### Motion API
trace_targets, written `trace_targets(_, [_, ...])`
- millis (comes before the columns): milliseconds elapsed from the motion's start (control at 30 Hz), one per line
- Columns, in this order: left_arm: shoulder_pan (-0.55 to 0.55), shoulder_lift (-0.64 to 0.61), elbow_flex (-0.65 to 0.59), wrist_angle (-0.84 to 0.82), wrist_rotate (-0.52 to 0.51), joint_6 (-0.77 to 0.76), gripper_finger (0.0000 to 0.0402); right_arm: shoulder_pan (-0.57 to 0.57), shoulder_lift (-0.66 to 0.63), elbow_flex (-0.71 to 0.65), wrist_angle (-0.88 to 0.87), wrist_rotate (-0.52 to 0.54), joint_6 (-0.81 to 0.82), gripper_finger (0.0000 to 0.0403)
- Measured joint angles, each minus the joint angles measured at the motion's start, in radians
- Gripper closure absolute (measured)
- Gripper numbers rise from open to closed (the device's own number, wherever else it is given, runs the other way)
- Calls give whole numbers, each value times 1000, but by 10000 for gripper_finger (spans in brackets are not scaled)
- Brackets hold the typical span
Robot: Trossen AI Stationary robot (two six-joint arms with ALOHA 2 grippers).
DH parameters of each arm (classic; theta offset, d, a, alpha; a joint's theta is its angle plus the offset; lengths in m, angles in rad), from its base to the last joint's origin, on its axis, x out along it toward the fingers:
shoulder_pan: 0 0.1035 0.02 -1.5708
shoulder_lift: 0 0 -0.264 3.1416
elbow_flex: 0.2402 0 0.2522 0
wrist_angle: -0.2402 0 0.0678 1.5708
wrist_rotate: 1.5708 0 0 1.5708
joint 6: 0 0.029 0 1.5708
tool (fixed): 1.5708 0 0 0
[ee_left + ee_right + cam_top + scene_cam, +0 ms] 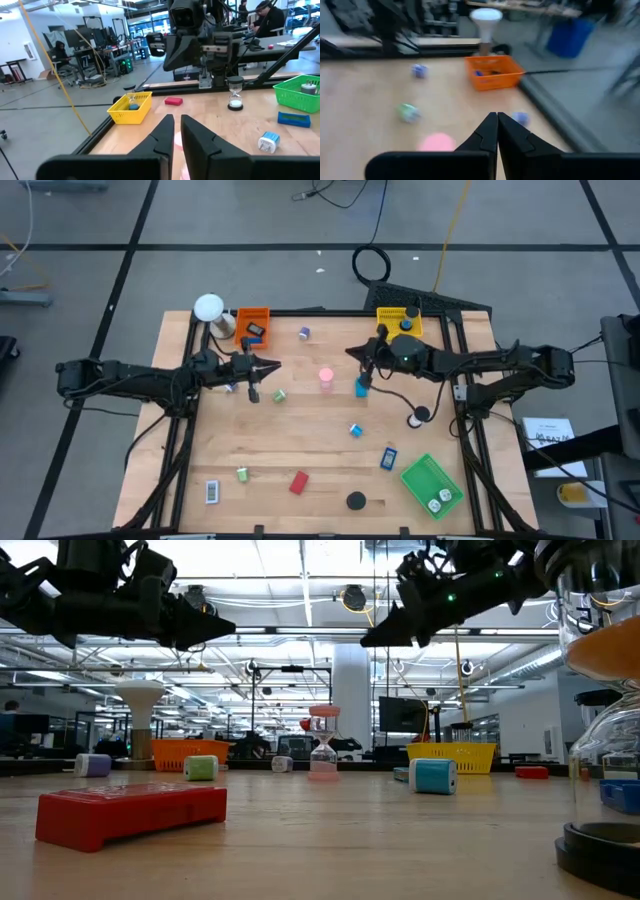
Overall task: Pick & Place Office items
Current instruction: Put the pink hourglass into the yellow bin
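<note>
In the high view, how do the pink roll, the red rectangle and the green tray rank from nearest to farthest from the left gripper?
Measured from the left gripper, fingers nearly closed, at the table's left middle:
1. Pink roll, just to its right, at the table's centre.
2. Red rectangle, near the front edge.
3. Green tray, in the front right corner.

Both arms hang above the bench (300, 442), tips facing each other across its middle. Between the left end effector (274, 366) and the right end effector (352, 352) stands a pink hourglass (326, 378), too low to block a straight pass. Just below the left tip lies a green roll (281, 395); beside the right tip stands a blue roll (361, 388). Behind the left tip sits the orange tray (253, 326). Toward the near edge the wood lies broadly open, with scattered pieces well apart.
</note>
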Motion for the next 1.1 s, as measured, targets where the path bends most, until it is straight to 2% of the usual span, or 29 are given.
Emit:
trace_targets(67, [0, 0, 0, 0, 0, 0, 358, 4, 0, 33, -93, 22, 48, 402])
trace_targets(233, [0, 0, 0, 0, 0, 0, 355, 28, 19, 178, -422, 158, 142, 402])
trace_targets(400, [0, 0, 0, -1, -1, 0, 355, 41, 103, 368, -671, 165, 273, 397])
trace_targets(533, [0, 0, 0, -1, 0, 0, 355, 41, 239, 521, -875, 137, 296, 367])
trace_targets(667, [0, 0, 0, -1, -1, 0, 355, 37, 365, 665, -994, -1, 279, 320])
trace_targets(733, [0, 0, 0, -1, -1, 0, 355, 37, 407, 716, -1027, -37, 270, 294])
trace_targets(1100, [0, 0, 0, -1, -1, 0, 355, 48, 474, 741, -987, -47, 221, 153])
